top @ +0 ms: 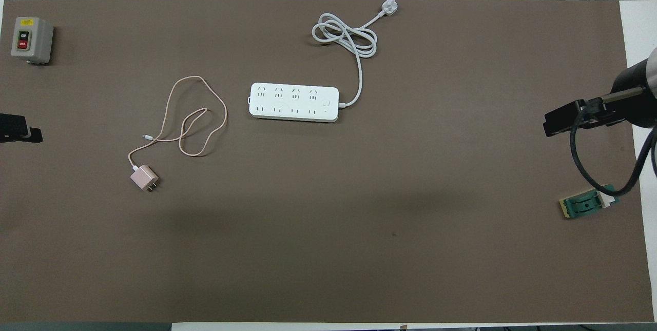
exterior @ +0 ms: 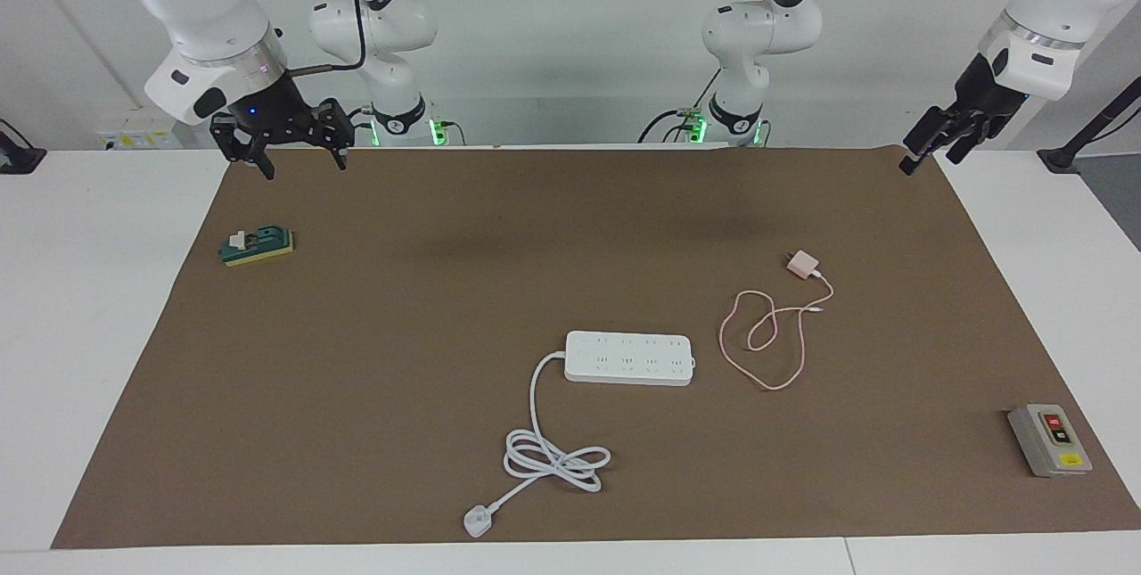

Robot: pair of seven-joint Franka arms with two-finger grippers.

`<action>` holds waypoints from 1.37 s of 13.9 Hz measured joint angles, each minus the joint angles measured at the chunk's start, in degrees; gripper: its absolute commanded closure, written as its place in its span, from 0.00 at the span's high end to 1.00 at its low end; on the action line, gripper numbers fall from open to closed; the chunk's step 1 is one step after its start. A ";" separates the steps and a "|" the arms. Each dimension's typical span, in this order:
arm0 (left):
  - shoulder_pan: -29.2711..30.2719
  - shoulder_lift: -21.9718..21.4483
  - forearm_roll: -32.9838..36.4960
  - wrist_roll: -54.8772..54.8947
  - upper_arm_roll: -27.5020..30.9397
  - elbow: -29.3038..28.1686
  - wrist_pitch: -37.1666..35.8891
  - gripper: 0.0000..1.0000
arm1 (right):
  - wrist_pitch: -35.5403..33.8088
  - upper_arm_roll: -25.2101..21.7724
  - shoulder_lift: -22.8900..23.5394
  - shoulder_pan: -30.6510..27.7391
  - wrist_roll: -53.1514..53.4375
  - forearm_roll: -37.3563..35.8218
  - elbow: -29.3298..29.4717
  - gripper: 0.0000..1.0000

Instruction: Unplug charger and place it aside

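The pale-pink charger cube lies on the brown mat, prongs free, plugged into nothing. Its thin pink cable loops loosely between it and the white power strip. The strip's sockets are all empty. The charger lies nearer to the robots than the strip, toward the left arm's end. My right gripper is open and empty, raised over the mat's edge at the right arm's end. My left gripper is raised over the mat's corner at the left arm's end, holding nothing.
The strip's thick white cord coils farther from the robots and ends in a white plug. A grey on/off switch box sits at the left arm's end. A small green block lies under the right gripper.
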 measured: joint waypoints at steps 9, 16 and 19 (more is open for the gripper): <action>-0.84 3.94 2.94 0.07 -1.90 4.00 -2.08 1.00 | 3.19 -9.73 1.81 -0.60 -0.07 0.07 -0.20 1.00; -3.33 3.87 6.21 5.20 -2.87 4.29 -3.41 1.00 | 3.36 -9.39 1.81 -0.14 -1.32 0.18 -0.19 1.00; -3.34 3.87 6.06 5.82 -3.06 4.32 -3.41 1.00 | 3.36 -9.36 1.78 -0.14 -2.15 0.18 -0.17 1.00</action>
